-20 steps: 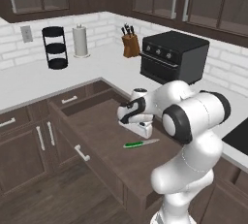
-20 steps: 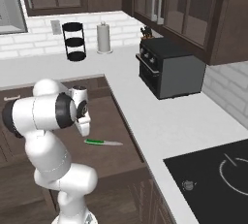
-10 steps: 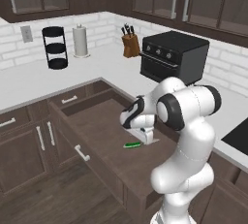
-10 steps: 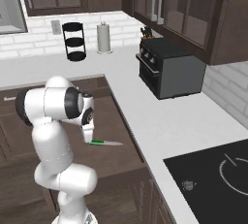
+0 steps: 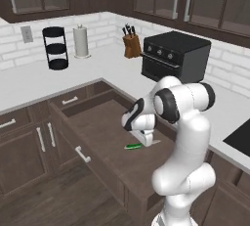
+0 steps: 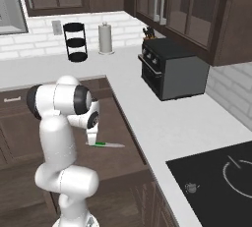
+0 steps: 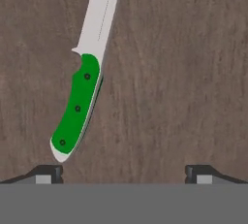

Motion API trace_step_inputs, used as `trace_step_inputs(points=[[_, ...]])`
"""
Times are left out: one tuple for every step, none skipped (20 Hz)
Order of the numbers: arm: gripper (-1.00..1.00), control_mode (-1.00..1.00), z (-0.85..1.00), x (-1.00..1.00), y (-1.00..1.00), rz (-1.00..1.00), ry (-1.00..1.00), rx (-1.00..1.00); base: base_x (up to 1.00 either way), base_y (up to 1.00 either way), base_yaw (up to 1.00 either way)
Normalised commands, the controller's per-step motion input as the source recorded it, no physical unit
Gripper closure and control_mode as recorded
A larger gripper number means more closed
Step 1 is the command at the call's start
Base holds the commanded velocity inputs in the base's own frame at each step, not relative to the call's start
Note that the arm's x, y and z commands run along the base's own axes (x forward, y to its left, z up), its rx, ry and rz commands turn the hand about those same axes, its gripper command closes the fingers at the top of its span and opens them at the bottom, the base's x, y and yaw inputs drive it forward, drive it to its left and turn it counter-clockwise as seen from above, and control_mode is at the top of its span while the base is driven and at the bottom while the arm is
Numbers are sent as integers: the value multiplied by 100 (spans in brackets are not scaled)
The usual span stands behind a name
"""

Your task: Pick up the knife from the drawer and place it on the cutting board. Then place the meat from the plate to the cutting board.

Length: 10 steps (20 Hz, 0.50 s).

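The knife [image 7: 77, 106], green-handled with a pale blade, lies flat on the floor of the open drawer [image 5: 97, 122]. In the hand view its handle sits left of centre, butt end just above the left fingertip [image 7: 48, 172], blade running away toward the top. My gripper [image 7: 123, 174] points straight down over it, jaws open wide, nothing between them. From the base, the gripper [image 5: 145, 139] hangs low inside the drawer, right above the knife [image 5: 133, 146]. The right base view shows the knife [image 6: 104, 145] just beneath the gripper [image 6: 92, 136]. The cutting board, meat and plate are out of view.
A black toaster oven [image 5: 176, 56] stands on the white counter behind the arm, with a wooden knife block [image 5: 130, 44], a paper towel roll [image 5: 80, 41] and a black tiered stand [image 5: 57, 48] further back. A dark cooktop [image 6: 221, 177] lies to the right.
The arm has bent forward and the hand has come down into the drawer, closer to the knife. The jaws stay open and the knife has not moved.
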Motion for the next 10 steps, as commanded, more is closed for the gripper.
trace_step_inputs(points=[[-100, -100, -31, 33, 0, -7, 0, 0, 0, 0, 0], [-100, -100, -33, 37, 0, -6, 0, 0, 0, 0, 0], [-100, -100, -34, 35, -1, -6, 0, 0, 0, 0, 0], [-100, -100, -31, 29, -2, -5, 0, 0, 0, 0, 0], [-100, -100, -31, 19, 0, -3, 2, 0, 0, 0, 0], [-100, -100, -38, 14, 0, -3, 0, 0, 0, 0, 0], [-100, -100, -42, 14, 0, -3, 0, 0, 0, 0, 0], [-100, -100, -41, 12, 0, -4, 0, 0, 0, 0, 0], [-100, -100, -37, 14, 0, -4, 0, 0, 0, 0, 0], [-100, -100, -36, 19, 0, -4, 0, 0, 0, 0, 0]])
